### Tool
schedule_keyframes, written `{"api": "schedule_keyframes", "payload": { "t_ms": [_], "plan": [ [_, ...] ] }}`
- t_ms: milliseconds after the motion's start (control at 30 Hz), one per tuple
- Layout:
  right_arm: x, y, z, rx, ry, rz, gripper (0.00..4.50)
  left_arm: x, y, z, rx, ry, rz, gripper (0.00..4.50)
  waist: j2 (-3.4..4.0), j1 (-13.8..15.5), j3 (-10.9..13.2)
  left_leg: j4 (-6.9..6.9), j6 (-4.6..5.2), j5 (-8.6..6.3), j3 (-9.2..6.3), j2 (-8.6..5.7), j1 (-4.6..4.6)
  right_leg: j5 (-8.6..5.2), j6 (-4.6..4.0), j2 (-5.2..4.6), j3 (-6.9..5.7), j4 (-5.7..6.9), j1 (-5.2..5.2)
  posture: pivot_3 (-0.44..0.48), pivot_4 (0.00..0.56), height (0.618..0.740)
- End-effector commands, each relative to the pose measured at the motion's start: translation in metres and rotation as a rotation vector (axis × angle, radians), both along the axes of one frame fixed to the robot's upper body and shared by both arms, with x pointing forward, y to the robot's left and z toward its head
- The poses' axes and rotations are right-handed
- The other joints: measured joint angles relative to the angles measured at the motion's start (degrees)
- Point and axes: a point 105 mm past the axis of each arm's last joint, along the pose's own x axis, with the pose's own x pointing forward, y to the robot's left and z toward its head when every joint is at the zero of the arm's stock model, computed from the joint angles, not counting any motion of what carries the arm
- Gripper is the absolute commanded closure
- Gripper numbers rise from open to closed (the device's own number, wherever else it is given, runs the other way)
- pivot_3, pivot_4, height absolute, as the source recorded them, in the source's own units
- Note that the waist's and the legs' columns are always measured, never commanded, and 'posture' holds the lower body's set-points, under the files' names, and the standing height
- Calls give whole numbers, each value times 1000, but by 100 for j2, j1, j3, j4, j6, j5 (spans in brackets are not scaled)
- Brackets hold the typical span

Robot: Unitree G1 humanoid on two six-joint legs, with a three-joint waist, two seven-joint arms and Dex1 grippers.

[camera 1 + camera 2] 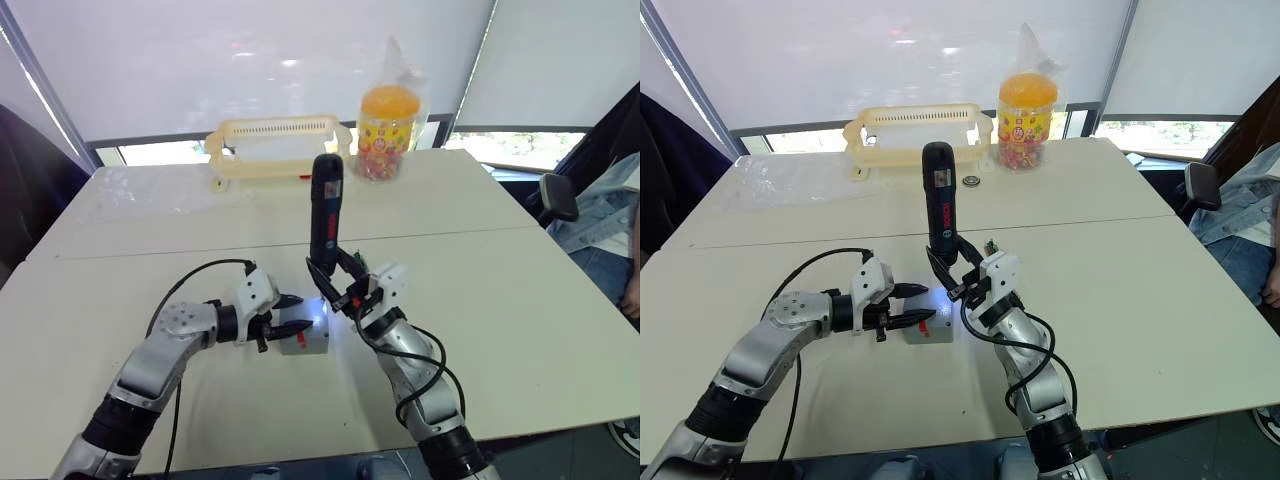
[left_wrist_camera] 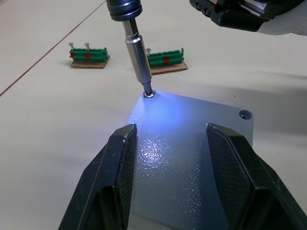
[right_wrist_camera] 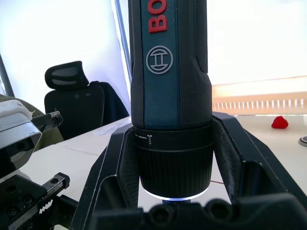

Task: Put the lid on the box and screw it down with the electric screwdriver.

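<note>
The right gripper (image 1: 962, 280) pinches the electric screwdriver (image 1: 939, 205), upright, its red writing starting "BO". Its lit bit touches a screw at the lid's (image 2: 192, 158) far corner. The lid covers the box (image 1: 930, 328), mid-table. The left gripper (image 1: 915, 305) is part open over the lid.

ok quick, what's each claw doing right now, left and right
Left claw: open, fingers over the lid, not gripping it.
Right claw: closed on the screwdriver, bit in a corner screw.
</note>
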Motion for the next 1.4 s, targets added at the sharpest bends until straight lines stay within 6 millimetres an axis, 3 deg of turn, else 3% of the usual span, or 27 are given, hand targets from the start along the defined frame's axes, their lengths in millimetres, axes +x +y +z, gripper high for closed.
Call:
{"api": "schedule_keyframes", "payload": {
  "t_ms": [33,233,567,733,967,1400],
  "plan": [
    [-9,7,-92,-153,312,27,2717,-3,5,-13,38,45,19,2182,-1,1,-1,-1,0,0,0,1,2,-1,-1,1,0,0,1,0,150,740],
    [-5,3,-94,-209,269,0,2717,-1,7,-12,41,42,23,2182,-5,0,-5,-28,-1,-1,1,3,49,-13,-11,0,3,-1,24,0,150,740],
    [11,-14,-81,-211,202,-89,2717,2,6,-11,37,33,28,2182,-11,46,-8,-33,-2,-1,-5,4,53,-18,-15,-1,-1,-2,21,0,150,740],
    [12,-21,-41,-95,147,-115,2717,2,6,-13,37,33,29,2182,-11,62,-3,-29,-2,-1,-10,2,49,-18,-15,-6,1,-3,23,0,150,740],
    [-10,-32,19,-17,45,-138,2717,3,2,-13,34,25,13,2182,21,75,20,-22,-7,3,-24,-3,-35,-14,-16,-7,-11,1,-32,0,150,740],
    [-19,-34,63,16,-38,-151,2717,3,-2,-14,68,5,-41,2182,14,74,100,-22,-11,6,-26,-17,-59,-11,-15,-16,-24,-1,-47,0,150,740]
  ]
}}
